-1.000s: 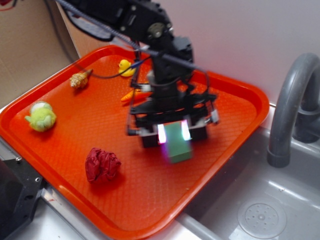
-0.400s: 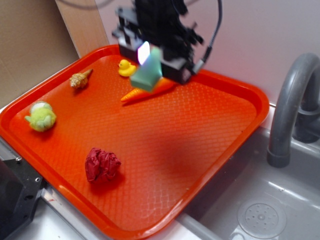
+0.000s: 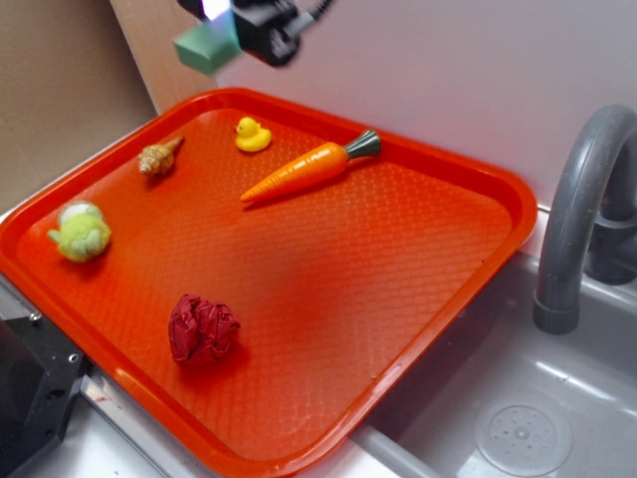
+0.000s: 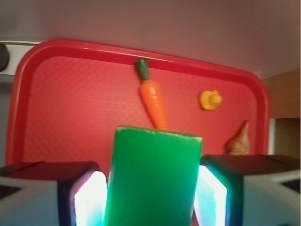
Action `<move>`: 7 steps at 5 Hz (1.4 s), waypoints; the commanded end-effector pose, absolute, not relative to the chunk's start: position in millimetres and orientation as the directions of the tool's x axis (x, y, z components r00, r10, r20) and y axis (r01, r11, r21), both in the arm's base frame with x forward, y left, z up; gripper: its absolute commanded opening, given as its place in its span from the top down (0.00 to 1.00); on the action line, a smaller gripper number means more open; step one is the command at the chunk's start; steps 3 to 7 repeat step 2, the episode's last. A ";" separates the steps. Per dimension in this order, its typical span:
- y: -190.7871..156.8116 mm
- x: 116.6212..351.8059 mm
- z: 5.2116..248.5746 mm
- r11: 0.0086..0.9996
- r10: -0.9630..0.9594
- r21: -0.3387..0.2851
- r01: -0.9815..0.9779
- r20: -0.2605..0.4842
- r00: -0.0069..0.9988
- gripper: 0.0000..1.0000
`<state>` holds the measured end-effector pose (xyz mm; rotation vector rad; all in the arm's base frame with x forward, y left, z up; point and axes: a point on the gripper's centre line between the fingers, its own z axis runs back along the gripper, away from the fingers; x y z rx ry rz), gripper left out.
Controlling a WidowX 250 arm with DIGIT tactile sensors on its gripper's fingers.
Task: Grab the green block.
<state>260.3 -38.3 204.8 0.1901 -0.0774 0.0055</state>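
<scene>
Up at the top edge of the exterior view, the gripper (image 3: 221, 18) is cut off by the frame, and the green block (image 3: 206, 48) hangs from it, pinched between the jaws and held well above the orange tray (image 3: 468, 169). The block sits over the middle part of the tray, clear of the surface. On the tray, a toy carrot (image 3: 309, 169) lies on a slant near the far rim, its green top pointing toward the back wall. A yellow rubber duck (image 3: 252, 134) stands just left of the carrot, and a tan shell (image 3: 159, 157) lies left of the duck. A fuzzy yellow-green plush toy (image 3: 81, 231) rests near the tray's left rim. A crumpled dark red cloth (image 3: 202, 327) sits toward the tray's near edge. Right of the tray, a grey faucet (image 3: 577, 209) arches over a grey sink (image 3: 518, 418).

Looking down from the wrist view, the gripper (image 4: 150, 188) is closed on the green block (image 4: 151, 179), with a glowing pad (image 4: 89, 197) pressed to each side of it. The block stands upright and fills the gap between the jaws. Below it spreads the tray (image 4: 28, 75), with the carrot (image 4: 153, 99) just beyond the block's top edge, the duck (image 4: 210, 100) to the carrot's right and the shell (image 4: 239, 140) further right, beside the right jaw.
</scene>
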 end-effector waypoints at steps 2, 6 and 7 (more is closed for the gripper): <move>-16.3 260.6 238.0 0.990 -0.033 0.140 0.004 0.207 0.978 1.00; -16.3 260.6 238.0 0.990 -0.033 0.140 0.004 0.207 0.978 1.00; -16.3 260.6 238.0 0.990 -0.033 0.140 0.004 0.207 0.978 1.00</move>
